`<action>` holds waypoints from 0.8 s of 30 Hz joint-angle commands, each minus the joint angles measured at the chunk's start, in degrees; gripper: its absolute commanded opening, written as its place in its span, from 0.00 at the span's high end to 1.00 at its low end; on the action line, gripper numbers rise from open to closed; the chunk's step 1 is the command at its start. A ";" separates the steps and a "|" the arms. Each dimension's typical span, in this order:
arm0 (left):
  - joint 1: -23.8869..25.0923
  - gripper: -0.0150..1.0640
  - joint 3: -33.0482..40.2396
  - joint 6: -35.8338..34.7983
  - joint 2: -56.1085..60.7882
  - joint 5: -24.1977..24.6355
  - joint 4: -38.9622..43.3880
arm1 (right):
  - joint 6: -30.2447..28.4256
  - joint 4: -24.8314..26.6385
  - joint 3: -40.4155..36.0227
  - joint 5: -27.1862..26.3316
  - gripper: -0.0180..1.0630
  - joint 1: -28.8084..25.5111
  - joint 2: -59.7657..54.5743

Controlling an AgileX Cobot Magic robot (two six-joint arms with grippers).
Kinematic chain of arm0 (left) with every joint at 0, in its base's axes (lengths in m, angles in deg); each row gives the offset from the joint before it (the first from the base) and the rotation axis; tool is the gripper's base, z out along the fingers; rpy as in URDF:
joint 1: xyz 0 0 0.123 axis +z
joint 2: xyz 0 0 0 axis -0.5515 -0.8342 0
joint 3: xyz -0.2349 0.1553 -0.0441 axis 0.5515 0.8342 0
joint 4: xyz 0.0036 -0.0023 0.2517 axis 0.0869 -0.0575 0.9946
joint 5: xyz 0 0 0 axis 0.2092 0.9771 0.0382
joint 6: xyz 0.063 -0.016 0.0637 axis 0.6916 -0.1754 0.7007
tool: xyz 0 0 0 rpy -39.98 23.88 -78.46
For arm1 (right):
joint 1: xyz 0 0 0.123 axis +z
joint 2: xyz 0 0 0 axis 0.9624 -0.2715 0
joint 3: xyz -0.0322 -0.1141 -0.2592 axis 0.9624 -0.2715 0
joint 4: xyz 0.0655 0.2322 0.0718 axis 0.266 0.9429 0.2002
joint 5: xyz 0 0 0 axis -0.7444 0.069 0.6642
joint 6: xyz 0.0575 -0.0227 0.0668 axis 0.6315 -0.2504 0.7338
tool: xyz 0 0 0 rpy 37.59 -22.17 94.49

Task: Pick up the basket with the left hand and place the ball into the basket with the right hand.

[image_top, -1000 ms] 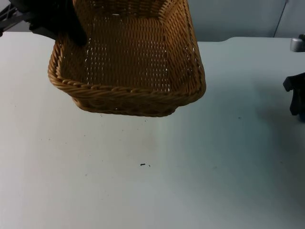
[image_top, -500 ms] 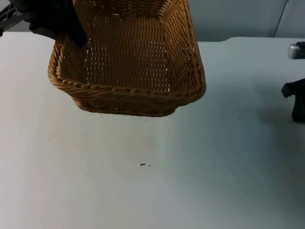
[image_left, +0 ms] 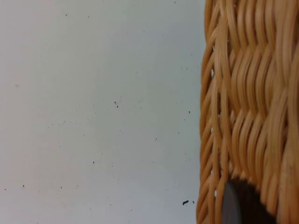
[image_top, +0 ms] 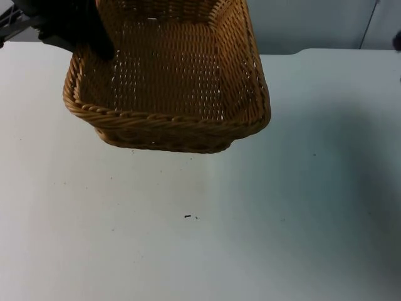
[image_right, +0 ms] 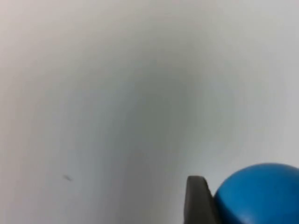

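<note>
A brown wicker basket hangs tilted above the table's far left part. My left gripper is shut on its rim at the back left corner. In the left wrist view one black fingertip presses against the woven wall. A blue ball sits between the fingers of my right gripper, which is shut on it, with one fingertip against the ball's side. The white table lies well below the ball, so it is lifted.
The white table top carries a few small dark specks near its middle. The grey partition wall closes off the far side.
The right arm, seen at the right edge a second ago, has risen and left the top view. The basket and the left arm have stayed still.
</note>
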State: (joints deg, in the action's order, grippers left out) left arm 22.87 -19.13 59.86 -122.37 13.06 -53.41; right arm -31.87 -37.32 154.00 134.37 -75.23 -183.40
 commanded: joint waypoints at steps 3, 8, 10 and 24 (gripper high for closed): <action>-0.45 0.99 -0.42 -0.24 0.32 -0.69 -2.28 | -1.86 3.01 6.10 2.70 0.99 5.64 8.95; -0.45 0.99 -0.42 -0.24 0.32 -1.04 -2.40 | -2.39 3.57 11.53 2.39 0.99 16.63 10.68; -0.45 0.99 -0.42 -0.24 0.32 -1.04 -2.98 | -2.39 3.57 12.70 0.04 0.99 22.41 9.26; -0.45 0.99 -0.42 -0.24 0.32 -1.19 -3.68 | -2.74 4.12 13.51 -8.47 0.99 34.15 -5.31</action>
State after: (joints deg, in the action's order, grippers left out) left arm 22.87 -19.13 59.86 -122.37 12.63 -55.06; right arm -33.85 -33.65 167.02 128.09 -41.74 -186.60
